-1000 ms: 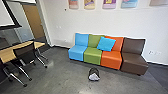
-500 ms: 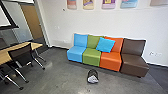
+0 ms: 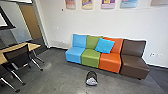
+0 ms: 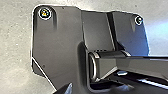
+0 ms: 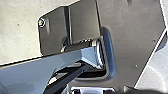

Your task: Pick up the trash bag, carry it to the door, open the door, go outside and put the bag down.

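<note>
- As the trash bag (image 3: 91,81) rests on the floor (image 3: 55,77) ahead of the robot, just in front of the row of seats and apart from it, the pick-up looks to be the step in hand; its pale part shows at the mouth of a dark, rounded holder (image 3: 91,74), though whether that is a bin or part of the bag I cannot tell.
- Whether the left gripper and the right gripper are open or closed I cannot tell; the bag, at least, is in neither.
- The next move calls, I judge, for driving nearer, bending the torso and reaching low for a firm hold on the bag; a poor grip could tip the holder or drag it along.
- Behind the bag stand the light-blue seat (image 3: 74,55), green seat (image 3: 90,58), orange seat (image 3: 110,63) and brown seat (image 3: 135,66), with a blue cushion (image 3: 105,45) leaning on the backrests; they would limit any overshoot.
- To the left, a table (image 3: 34,46) and a dark chair (image 3: 17,53) with splayed legs could catch the base on a turn that way.
- Farther off, past the glass partition (image 3: 15,27), is a brown door (image 3: 30,21); whether it is the one to use I cannot tell.
</note>
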You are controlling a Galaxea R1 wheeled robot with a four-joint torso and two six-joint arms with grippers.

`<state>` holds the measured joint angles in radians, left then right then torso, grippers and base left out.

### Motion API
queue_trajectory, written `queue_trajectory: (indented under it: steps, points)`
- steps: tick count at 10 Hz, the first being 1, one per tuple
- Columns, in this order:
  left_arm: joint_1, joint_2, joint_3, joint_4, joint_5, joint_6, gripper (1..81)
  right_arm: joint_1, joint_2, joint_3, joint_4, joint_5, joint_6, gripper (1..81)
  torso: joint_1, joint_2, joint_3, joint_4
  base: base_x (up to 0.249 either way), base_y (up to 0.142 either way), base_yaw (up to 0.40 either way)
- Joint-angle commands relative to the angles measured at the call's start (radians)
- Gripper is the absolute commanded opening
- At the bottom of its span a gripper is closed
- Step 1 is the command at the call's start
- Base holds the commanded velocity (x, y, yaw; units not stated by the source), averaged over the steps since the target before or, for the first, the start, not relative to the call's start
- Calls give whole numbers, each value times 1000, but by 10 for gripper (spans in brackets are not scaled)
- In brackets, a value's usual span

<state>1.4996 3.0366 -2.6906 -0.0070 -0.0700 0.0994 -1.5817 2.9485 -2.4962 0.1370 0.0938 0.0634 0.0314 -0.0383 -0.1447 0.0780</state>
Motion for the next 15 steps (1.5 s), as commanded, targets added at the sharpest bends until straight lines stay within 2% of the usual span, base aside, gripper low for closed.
queue_trajectory:
  steps: [1,10,15]
  points:
    - [-26,2,5,10,62,-1,811,30,0,8,-7,-63,-5,811,0,0,0,0,133,-65,0]
    - [-26,1,5,9,61,-1,811,30,2,8,-7,-63,-5,811,0,0,0,0,133,-65,0]
    - [-22,1,5,9,61,-1,811,30,-1,7,-7,-63,-5,811,0,0,0,0,133,0,0]
